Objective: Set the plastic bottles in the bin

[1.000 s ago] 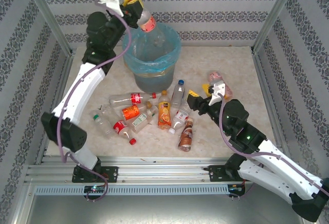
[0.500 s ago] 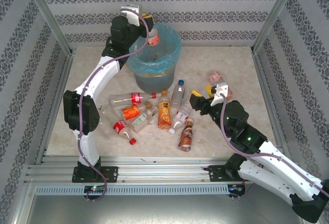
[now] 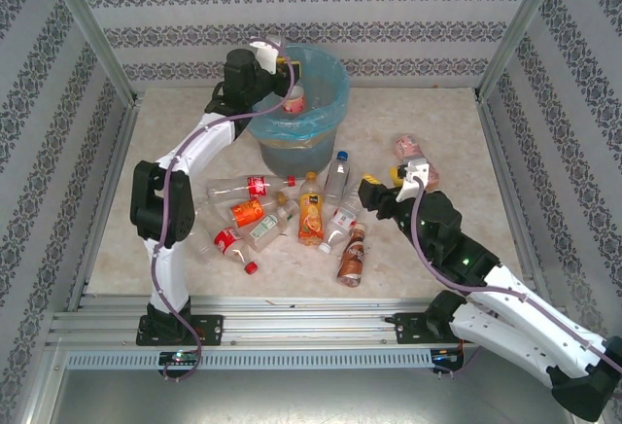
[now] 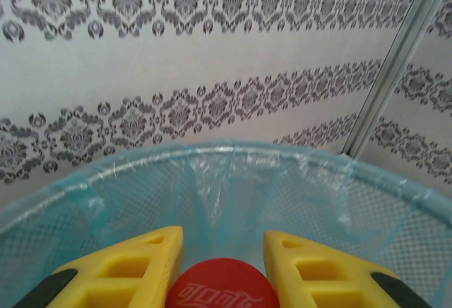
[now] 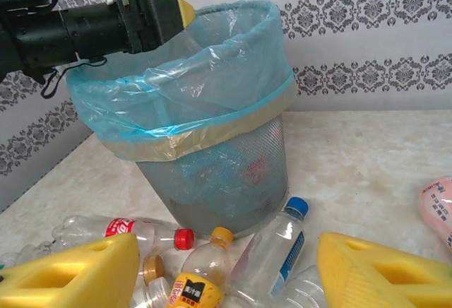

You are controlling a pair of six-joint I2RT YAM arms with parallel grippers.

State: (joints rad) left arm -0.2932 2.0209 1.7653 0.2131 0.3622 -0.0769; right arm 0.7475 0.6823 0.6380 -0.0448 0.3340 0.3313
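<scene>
The drop step is in hand for one bottle: the left tool point(image 3: 289, 91) is clenched on a red-capped bottle point(image 4: 224, 288), its yellow fingers point(image 4: 134, 265) on either side of the cap, and hangs over the mouth of the bin point(image 3: 328, 72), just inside the near-left rim of the light-blue liner. The bottle appears to be above the opening and not yet let go. The next move, as I judge it, is simply to part the fingers so the bottle falls clear into the bag, then lift out without snagging the liner. The right tool point(image 5: 226, 251) is spread and grasps nothing; it hovers high by the heap of bottles point(image 3: 282, 215) lying on the table point(image 3: 437, 113) in front of the bin, with an orange-labelled bottle point(image 3: 310, 212) and a blue-capped bottle point(image 5: 272, 248) nearest it. A pink bottle point(image 3: 408, 147) lies apart on the right side. Most of the bottles are yet to be binned.
</scene>
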